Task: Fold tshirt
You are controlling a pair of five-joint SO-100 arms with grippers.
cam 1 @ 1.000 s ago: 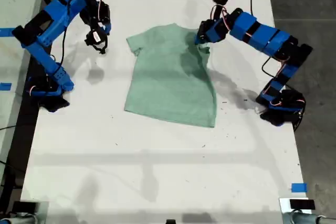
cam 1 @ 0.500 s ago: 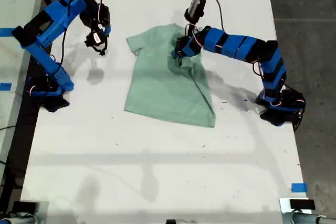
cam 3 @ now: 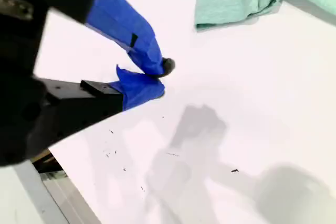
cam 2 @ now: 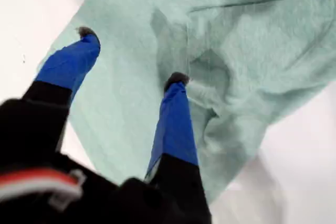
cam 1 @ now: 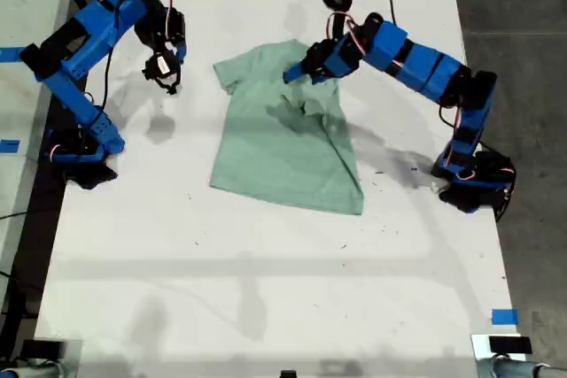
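Hovering over tshirt point(cam 2: 252, 51), my first gripper point(cam 2: 128, 56) jaws spread; my second gripper point(cam 3: 160, 80) jaws clenched, empty.

White table point(cam 1: 266, 307), matte, running the full height of the exterior view. Pale mint-green tshirt point(cam 1: 283, 148) lying mostly flat on it toward the far end, one sleeve spread toward the exterior view's left, cloth rumpled and doubled over near the collar. Two blue arm bases clamped near the table's edges, one at the exterior view's left point(cam 1: 84, 152), one at the exterior view's right point(cam 1: 469, 179). Blue tape square point(cam 1: 503, 316) stuck at the near corner on the exterior view's right. Scattered dark specks on the surface.
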